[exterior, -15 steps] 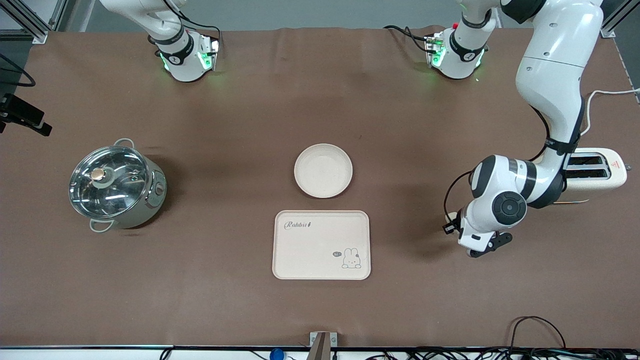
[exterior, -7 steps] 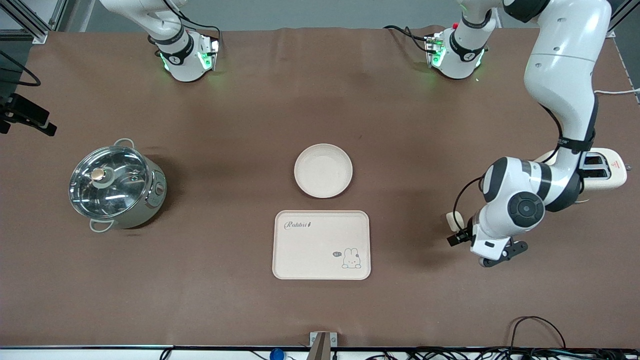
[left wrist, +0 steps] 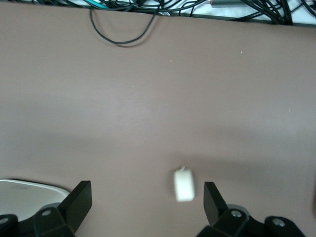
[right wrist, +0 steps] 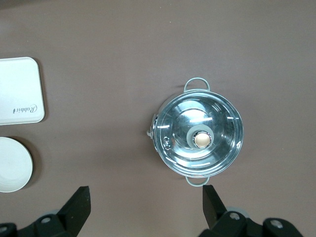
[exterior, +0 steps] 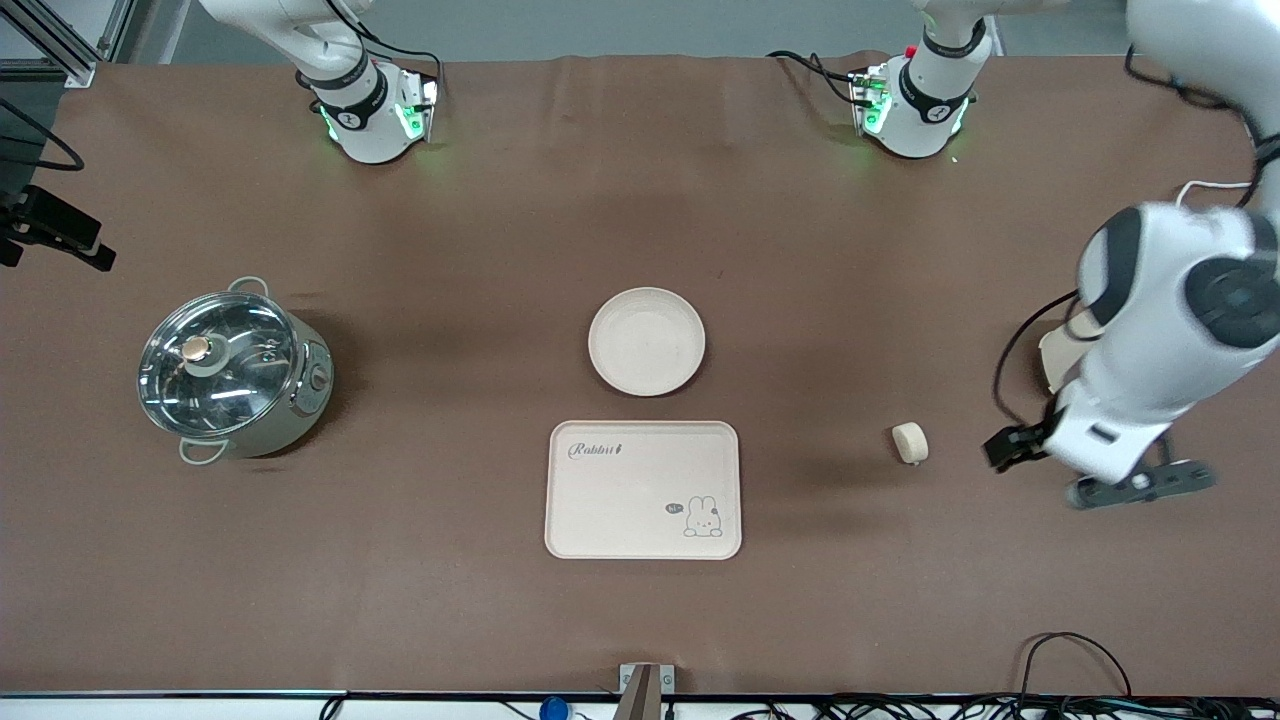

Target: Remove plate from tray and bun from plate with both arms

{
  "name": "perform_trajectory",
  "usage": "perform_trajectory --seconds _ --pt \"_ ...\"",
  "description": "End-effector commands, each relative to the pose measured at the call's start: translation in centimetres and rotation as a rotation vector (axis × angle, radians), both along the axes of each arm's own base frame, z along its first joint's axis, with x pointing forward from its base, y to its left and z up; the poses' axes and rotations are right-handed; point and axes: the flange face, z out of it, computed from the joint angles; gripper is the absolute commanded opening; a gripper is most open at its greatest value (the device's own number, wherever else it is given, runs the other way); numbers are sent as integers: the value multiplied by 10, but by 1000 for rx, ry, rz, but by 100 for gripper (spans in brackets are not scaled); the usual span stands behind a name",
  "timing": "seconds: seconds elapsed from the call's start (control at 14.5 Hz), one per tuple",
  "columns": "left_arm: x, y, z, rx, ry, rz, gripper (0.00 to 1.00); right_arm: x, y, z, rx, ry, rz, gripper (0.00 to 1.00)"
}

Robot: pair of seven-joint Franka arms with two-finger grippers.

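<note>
Brown table (exterior: pixel 500 250), plate (exterior: pixel 646 341) empty, tray (exterior: pixel 643 489) empty, bun (exterior: pixel 910 442) on table

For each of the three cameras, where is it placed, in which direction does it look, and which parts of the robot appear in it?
Front view: high across the table, facing both bases; shows plate, tray, bun, pot, and the left claw over bare table.
Left wrist view: on the left wrist, looking down at the bun; its open claw's fingertips show.
Right wrist view: on the right wrist, looking down over the pot; its open claw shows.
Shared: front and right wrist views both show pot, tray and plate.
</note>
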Motion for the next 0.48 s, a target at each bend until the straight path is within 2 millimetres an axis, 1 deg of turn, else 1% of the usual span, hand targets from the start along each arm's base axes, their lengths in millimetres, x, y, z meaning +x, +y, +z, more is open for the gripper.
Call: perform_trajectory --seconds 0.0,0.07,0.14,0.21,0.28,0.41 --pt "-30 14 57 -65 36 -27 100 -9 0 3 3 -8 -11 100" --pt "-37 19 73 -71 68 -22 100 -9 1 4 3 -10 -9 100" --pt "-43 24 97 -70 84 -11 100 -9 0 4 1 -11 -9 100" --pt "-50 28 117 -70 120 0 100 -9 0 4 3 -11 -11 100" --pt "-55 31 129 -68 140 4 100 -9 0 4 3 -11 -11 100" --pt "-62 29 136 -66 166 -17 100 -9 0 5 3 -13 -11 100"
